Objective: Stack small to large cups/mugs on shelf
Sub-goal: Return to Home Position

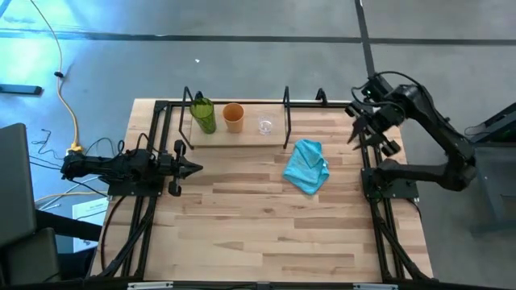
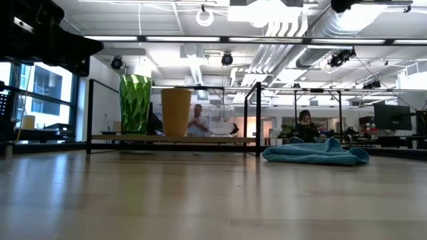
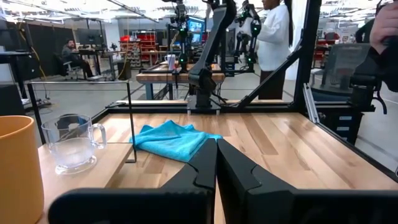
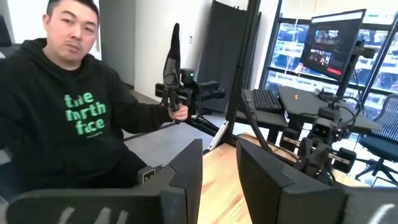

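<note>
Glass cup (image 1: 265, 126) faint from above on shelf (image 1: 250, 138); left end effector (image 3: 216, 143) together, right end effector (image 4: 219, 146) seemingly apart.

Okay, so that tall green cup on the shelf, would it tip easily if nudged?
Probably tippy: the green cup is tall and narrows toward its base on the shelf. Its faceted, translucent wall suggests glass or hard plastic, so likely stiff, maybe slippery. A fall could hit the orange cup beside it.

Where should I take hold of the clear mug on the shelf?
I'd come from above and pinch the rim wall of the clear mug away from its handle: it stands upright and open. Sideways, the orange cup and the shelf upright hem it in.
</note>
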